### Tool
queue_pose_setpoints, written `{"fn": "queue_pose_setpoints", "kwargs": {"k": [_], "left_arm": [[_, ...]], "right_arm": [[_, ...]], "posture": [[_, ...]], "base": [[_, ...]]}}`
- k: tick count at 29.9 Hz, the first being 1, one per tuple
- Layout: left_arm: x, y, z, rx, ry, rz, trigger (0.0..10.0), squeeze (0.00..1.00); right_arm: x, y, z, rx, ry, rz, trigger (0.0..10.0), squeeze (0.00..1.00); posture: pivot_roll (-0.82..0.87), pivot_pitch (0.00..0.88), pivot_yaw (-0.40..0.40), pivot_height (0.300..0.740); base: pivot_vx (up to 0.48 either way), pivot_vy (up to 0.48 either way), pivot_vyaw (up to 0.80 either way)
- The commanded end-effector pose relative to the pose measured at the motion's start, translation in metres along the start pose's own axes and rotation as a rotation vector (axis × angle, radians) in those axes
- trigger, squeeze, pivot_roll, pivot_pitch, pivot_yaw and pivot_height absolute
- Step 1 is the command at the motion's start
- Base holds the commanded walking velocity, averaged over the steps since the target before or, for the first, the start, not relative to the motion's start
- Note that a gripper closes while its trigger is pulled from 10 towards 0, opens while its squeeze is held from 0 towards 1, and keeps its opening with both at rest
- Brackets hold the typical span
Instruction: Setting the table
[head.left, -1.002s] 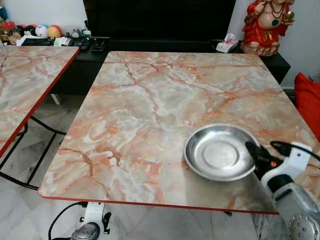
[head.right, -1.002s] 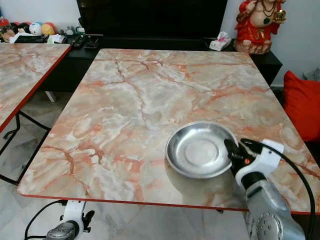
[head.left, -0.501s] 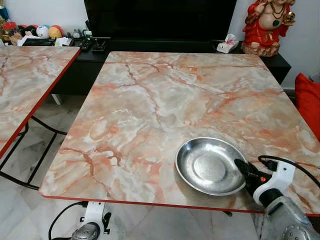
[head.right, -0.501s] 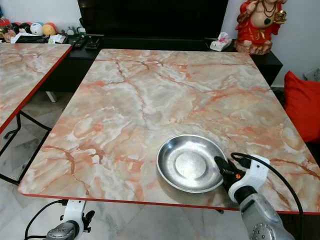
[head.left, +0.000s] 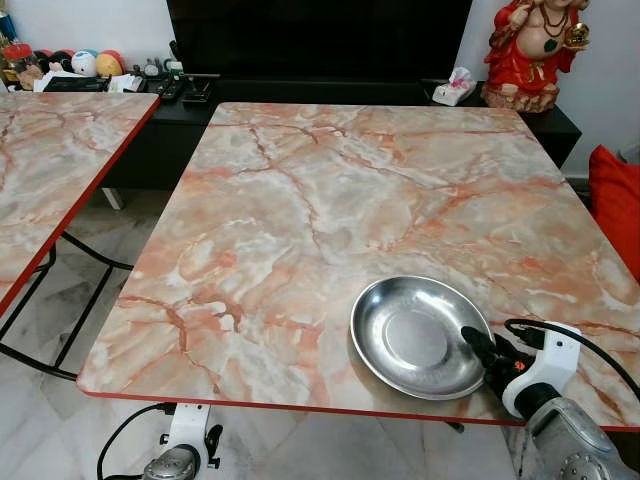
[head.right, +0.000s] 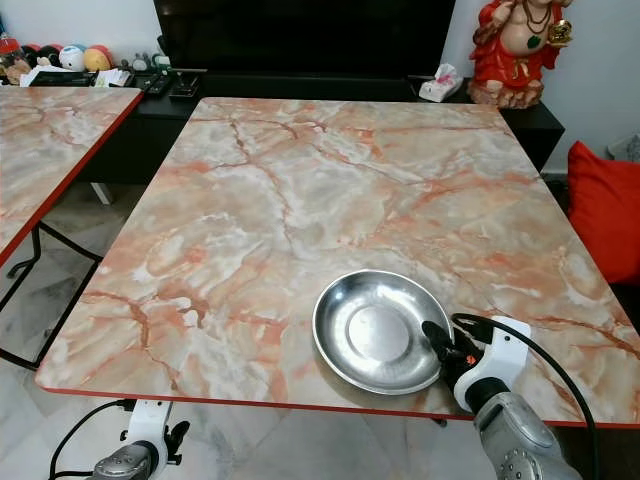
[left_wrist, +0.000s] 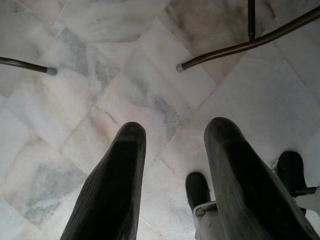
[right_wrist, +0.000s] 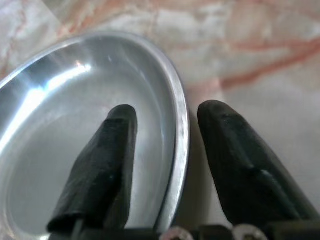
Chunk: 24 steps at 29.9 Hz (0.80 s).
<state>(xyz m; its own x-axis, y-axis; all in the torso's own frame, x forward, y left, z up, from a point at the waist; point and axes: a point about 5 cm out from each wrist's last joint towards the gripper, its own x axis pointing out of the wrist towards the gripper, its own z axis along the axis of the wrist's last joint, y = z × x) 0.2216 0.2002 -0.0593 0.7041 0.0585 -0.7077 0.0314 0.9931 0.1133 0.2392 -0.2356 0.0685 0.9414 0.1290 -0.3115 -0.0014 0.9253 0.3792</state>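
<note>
A round steel plate (head.left: 420, 335) lies flat on the marble table (head.left: 300, 200), near the front edge towards the right. My right gripper (head.left: 478, 345) is at the plate's right rim. The right wrist view has the gripper (right_wrist: 169, 110) open and astride that rim: one finger (right_wrist: 107, 160) over the plate's inside, the other (right_wrist: 240, 160) outside over the marble. My left gripper (left_wrist: 176, 127) hangs open below the table's front edge, over the tiled floor; its arm (head.left: 180, 462) is at the bottom left.
A second marble table (head.left: 50, 160) stands to the left, with a floor gap and its black legs (head.left: 60, 300) between. Behind are a black cabinet (head.left: 300, 90), a red statue (head.left: 530, 50) and a tissue pack (head.left: 455, 87). A red cushion (head.left: 615, 200) sits right.
The plate has come nearer the front edge and a little left with my right gripper. Over the last half second the arm dropped back slightly; the plate hardly moved.
</note>
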Motion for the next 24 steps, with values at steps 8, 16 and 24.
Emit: {"fn": "queue_pose_setpoints", "kwargs": {"k": [8,16,24], "left_arm": [[0.000,-0.001,-0.003,-0.003,0.017,-0.003,10.0,0.00],[-0.001,0.001,-0.003,0.008,0.015,0.005,10.0,0.00],[-0.001,0.003,-0.004,-0.016,0.003,0.010,10.0,0.00]], "right_arm": [[-0.002,0.010,0.028,-0.042,-0.143,0.068,10.0,0.00],[-0.004,0.002,0.061,-0.171,-0.433,-0.188,10.0,0.00],[0.007,0.033,0.042,-0.303,-0.494,-0.192,10.0,0.00]], "posture": [[-0.04,0.047,0.007,0.740],[-0.05,0.049,0.016,0.740],[-0.03,0.043,0.012,0.740]], "base": [[0.000,0.000,0.00],[0.000,0.000,0.00],[0.000,0.000,0.00]]}}
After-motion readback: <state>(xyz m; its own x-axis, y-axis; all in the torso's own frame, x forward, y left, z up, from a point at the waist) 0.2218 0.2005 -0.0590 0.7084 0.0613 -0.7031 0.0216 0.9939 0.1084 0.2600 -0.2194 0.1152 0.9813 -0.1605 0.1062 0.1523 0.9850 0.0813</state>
